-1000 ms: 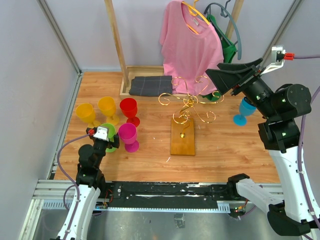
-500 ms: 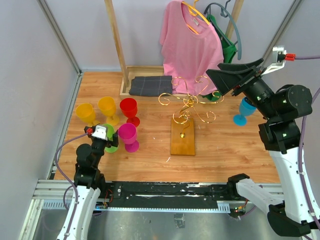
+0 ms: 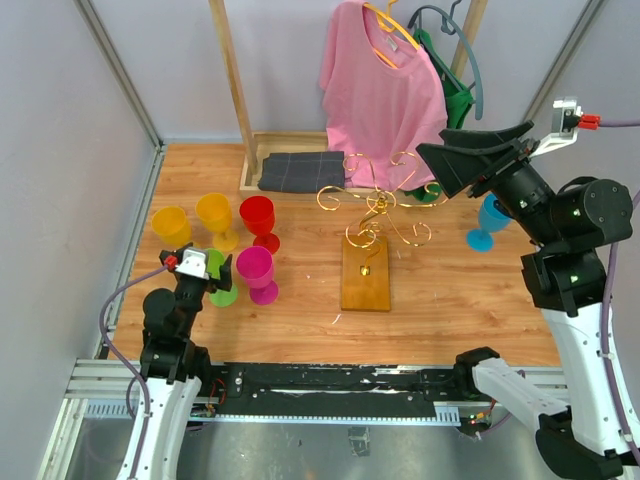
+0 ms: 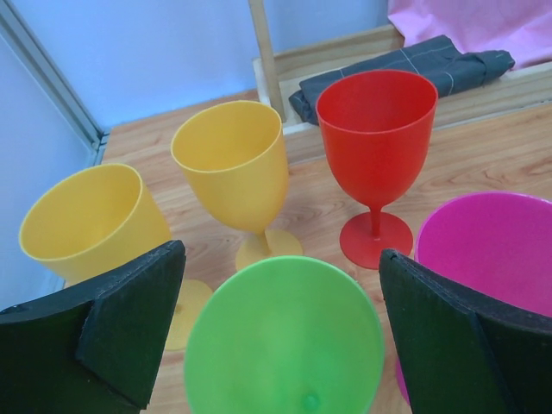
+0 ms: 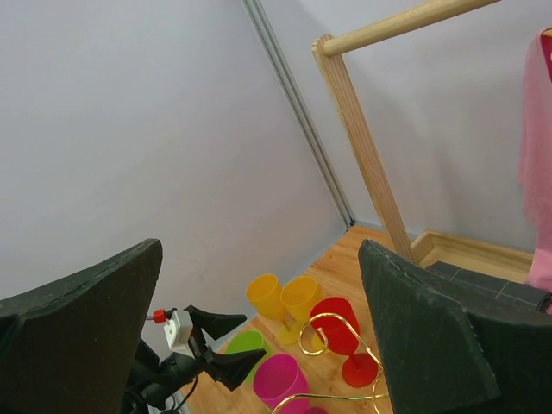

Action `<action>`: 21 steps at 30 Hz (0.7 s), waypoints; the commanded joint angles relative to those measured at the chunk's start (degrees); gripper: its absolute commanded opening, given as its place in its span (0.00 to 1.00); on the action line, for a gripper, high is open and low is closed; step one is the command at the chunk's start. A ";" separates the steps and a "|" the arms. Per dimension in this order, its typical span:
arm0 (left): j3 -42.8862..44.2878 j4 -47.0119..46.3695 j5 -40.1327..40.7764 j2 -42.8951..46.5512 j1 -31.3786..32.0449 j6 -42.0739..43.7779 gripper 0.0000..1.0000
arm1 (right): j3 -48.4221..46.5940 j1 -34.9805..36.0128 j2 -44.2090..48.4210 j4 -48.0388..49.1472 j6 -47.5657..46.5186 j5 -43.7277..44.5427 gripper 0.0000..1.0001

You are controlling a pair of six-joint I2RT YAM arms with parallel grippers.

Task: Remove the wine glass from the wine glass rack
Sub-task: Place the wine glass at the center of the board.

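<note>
Wooden surface [image 3: 300,300]. Clothes rack [image 3: 232,90] at the back with a pink shirt [image 3: 380,90]. Right hand [image 3: 452,162] raised, fingers spread wide, holding nothing, up beside the wine glass rack [image 3: 365,280], which stands mid-surface. Left hand [image 3: 212,270] low at the left, fingers spread, one on each side of the green glass [image 4: 285,345], no grip. Blue wine glass [image 3: 490,218] upright on the surface, right of the rack, apart from it. Magenta glass [image 3: 257,268], red glass [image 3: 258,215] and two yellow glasses [image 3: 215,212] cluster left.
</note>
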State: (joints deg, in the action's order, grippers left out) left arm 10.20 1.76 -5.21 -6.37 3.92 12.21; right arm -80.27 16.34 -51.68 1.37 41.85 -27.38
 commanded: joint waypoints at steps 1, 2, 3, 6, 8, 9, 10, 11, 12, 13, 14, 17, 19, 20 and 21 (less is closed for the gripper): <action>3.18 2.72 0.82 1.38 -0.14 1.02 0.99 | 0.54 -0.66 1.21 1.30 -1.06 0.23 0.99; 3.56 3.06 1.01 1.51 -0.14 1.06 0.99 | 0.62 -0.65 1.32 1.34 -1.15 0.14 0.99; 4.05 3.57 1.07 1.61 -0.14 1.11 0.99 | 0.64 -0.67 1.38 1.39 -1.15 0.07 0.99; 5.41 4.66 1.66 1.95 -0.14 1.48 0.99 | 0.65 -0.65 1.58 1.65 -1.15 -0.04 0.98; 6.25 4.99 2.05 2.12 -0.14 1.76 0.99 | 0.73 -0.67 1.66 1.69 -1.15 -0.10 0.99; 6.67 5.14 2.31 2.04 -0.14 1.91 0.99 | 0.75 -0.69 1.74 1.71 -1.23 -0.13 0.99; 7.35 5.30 2.44 2.02 -0.14 2.00 0.99 | 0.81 -0.67 1.81 1.64 -1.28 -0.16 0.98; 8.08 5.46 2.61 1.85 -0.14 1.93 0.99 | 0.94 -0.69 1.99 1.62 -1.37 -0.19 0.99; 8.80 5.59 2.77 1.54 -0.14 1.86 0.99 | 0.96 -0.68 2.16 1.47 -1.52 -0.14 0.99; 9.71 5.78 2.87 1.21 -0.14 1.77 0.99 | 0.88 -0.66 2.26 0.87 -1.83 0.39 0.99; 10.84 5.80 3.18 0.62 -0.14 1.56 0.99 | 0.67 -0.69 2.35 -0.27 -2.37 0.99 0.99; 15.29 7.15 3.56 -3.10 -0.14 0.20 0.99 | -1.18 -0.64 2.16 -7.28 -5.52 5.22 0.98; 19.82 8.52 4.11 -7.45 -0.14 -1.60 0.99 | -2.71 -0.67 2.07 -13.78 -8.22 10.51 0.99; 21.48 8.97 4.47 -9.29 -0.14 -2.33 0.99 | -2.88 -0.69 2.29 -16.19 -9.63 13.26 0.99; 23.05 9.12 5.27 -10.70 -0.14 -3.25 0.99 | -2.81 -0.64 2.75 -18.36 -10.91 16.99 0.99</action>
State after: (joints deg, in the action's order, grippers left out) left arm 27.07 9.65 -2.17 -11.66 3.92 12.14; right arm -80.95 16.34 -50.11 -6.55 37.43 -22.06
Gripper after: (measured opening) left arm 0.993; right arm 0.986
